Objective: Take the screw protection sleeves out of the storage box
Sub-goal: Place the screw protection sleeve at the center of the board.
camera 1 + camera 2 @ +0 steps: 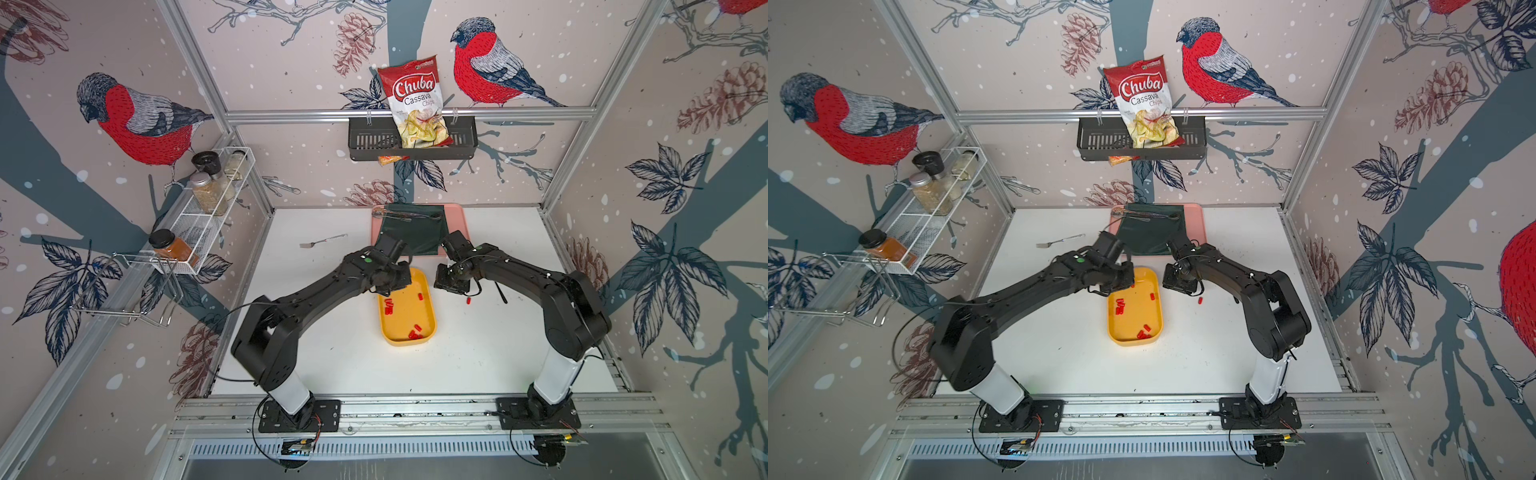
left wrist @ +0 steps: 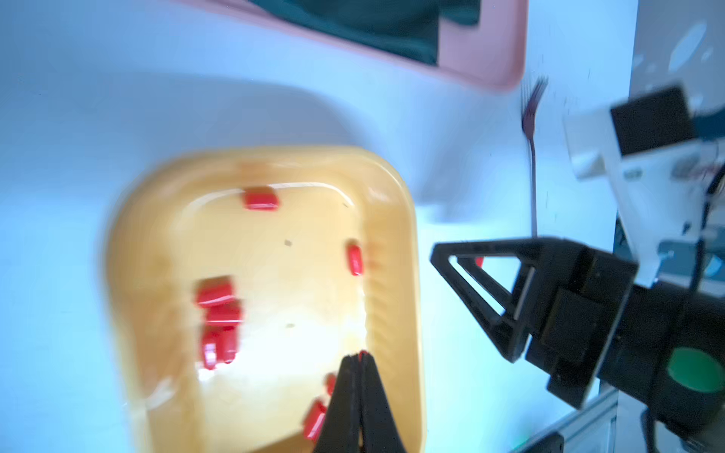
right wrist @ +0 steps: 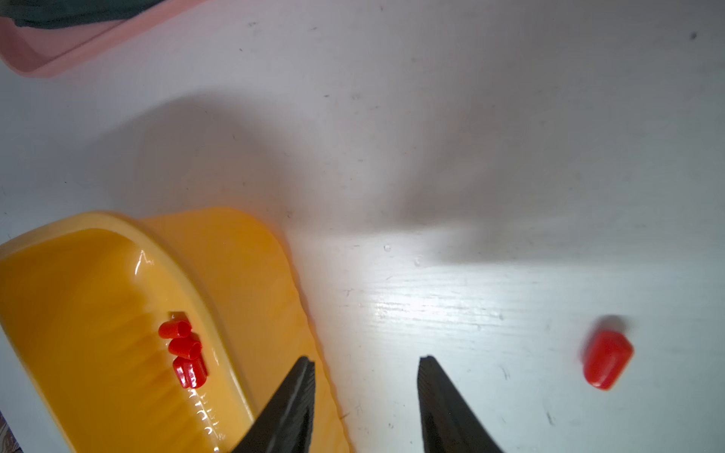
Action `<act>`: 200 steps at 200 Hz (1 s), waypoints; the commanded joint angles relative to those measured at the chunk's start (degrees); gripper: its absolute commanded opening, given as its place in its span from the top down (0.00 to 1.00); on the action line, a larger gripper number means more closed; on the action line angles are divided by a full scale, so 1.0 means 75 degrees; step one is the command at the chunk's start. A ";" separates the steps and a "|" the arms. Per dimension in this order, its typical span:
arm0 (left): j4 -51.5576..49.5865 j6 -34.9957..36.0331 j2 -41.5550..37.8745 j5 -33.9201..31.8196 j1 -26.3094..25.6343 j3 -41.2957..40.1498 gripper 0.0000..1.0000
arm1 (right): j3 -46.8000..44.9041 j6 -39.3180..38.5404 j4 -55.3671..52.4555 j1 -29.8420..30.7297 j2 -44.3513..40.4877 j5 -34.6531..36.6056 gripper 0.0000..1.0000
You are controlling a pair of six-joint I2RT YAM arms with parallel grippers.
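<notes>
The yellow storage box (image 1: 409, 318) (image 1: 1138, 316) lies mid-table with several red screw protection sleeves (image 1: 389, 307) (image 2: 219, 313) scattered inside. My left gripper (image 2: 361, 355) hangs over the box's far end, by its wall, shut on one sleeve; only a red sliver shows at its tips. My right gripper (image 3: 367, 359) stands open and empty over the table just outside the box's (image 3: 78, 313) right rim. A lone sleeve (image 3: 607, 359) (image 1: 468, 301) lies on the table to the right of the box. Four sleeves (image 3: 184, 353) sit against the inside of the wall farthest from the right gripper.
A pink tray (image 1: 455, 216) with a green cloth and tongs (image 1: 407, 215) lies behind the box. A fork (image 1: 322, 241) rests at the back left. On the back wall hangs a black basket (image 1: 365, 143) with a chips bag; a spice rack (image 1: 208, 208) hangs on the left wall.
</notes>
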 commanded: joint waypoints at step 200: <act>0.0439 0.2163 -0.0032 -0.1220 0.1507 -0.2134 0.56 | 0.3399 0.0116 -0.3224 0.1663 0.1604 0.1564 0.49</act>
